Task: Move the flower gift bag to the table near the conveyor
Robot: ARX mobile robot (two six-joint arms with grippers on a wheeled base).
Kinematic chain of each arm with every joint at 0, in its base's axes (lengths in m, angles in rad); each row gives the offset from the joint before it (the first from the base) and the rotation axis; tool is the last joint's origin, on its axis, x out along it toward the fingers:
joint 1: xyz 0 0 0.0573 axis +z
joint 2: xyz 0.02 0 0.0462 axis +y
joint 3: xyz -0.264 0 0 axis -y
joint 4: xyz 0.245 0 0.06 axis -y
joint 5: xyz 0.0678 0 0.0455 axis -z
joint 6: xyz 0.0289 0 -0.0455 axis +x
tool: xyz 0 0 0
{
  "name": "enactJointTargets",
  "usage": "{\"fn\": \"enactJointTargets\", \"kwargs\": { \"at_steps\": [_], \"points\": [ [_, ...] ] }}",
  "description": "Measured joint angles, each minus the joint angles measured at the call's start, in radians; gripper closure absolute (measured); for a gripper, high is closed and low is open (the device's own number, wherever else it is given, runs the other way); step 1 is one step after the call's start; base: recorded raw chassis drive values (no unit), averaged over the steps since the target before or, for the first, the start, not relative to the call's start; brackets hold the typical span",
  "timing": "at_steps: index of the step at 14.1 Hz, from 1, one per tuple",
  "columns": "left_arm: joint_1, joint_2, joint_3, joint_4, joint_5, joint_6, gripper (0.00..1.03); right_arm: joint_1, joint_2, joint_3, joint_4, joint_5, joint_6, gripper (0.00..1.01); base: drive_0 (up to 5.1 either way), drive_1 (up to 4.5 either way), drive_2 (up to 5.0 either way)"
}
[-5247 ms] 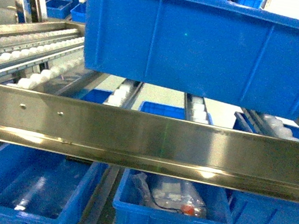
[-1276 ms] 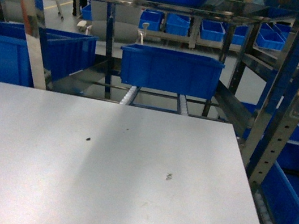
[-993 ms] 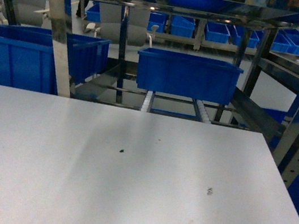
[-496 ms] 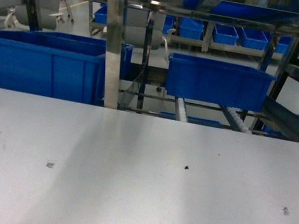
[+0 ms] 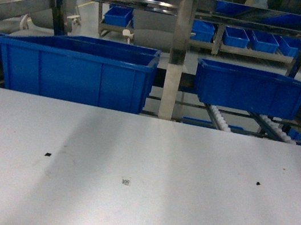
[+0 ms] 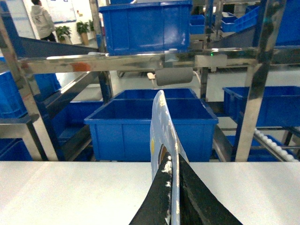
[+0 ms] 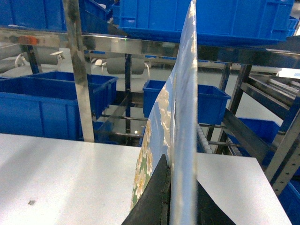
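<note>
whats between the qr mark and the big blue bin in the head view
Only bare white table: nothing lies between the QR mark and the big blue bin, which sits past the table's far edge, in the head view.

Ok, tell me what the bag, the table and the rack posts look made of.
Bag: thin glossy printed paper or card, judging by its sheen and flat edge.
Table: matte white, perhaps laminate; no glare.
Rack posts: polished steel, mirror reflections.

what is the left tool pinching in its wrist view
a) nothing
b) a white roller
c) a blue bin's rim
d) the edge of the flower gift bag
d: the left tool has its black fingers closed on the thin edge of the flower gift bag, above the white table.
</note>
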Motion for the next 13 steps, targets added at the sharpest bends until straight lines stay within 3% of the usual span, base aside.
{"fn": "enactJointTargets", "kwargs": {
  "at_steps": [11, 12, 13],
  "points": [
    [0.000, 0.003, -0.002, 0.002, 0.004, 0.000, 1.01, 0.000, 0.004, -0.005, -0.002, 0.004, 0.000, 0.99, -0.1, 0.75, -0.9],
    [0.000, 0.004, -0.002, 0.002, 0.004, 0.000, 1.01, 0.000, 0.006, -0.005, -0.001, -0.005, 0.002, 0.99, 0.0, 0.00, 0.0],
    [0.000, 0.004, -0.002, 0.000, 0.004, 0.000, 1.01, 0.008, 0.063, -0.021, 0.089, -0.039, 0.003, 0.99, 0.0, 0.00, 0.0]
  ]
}}
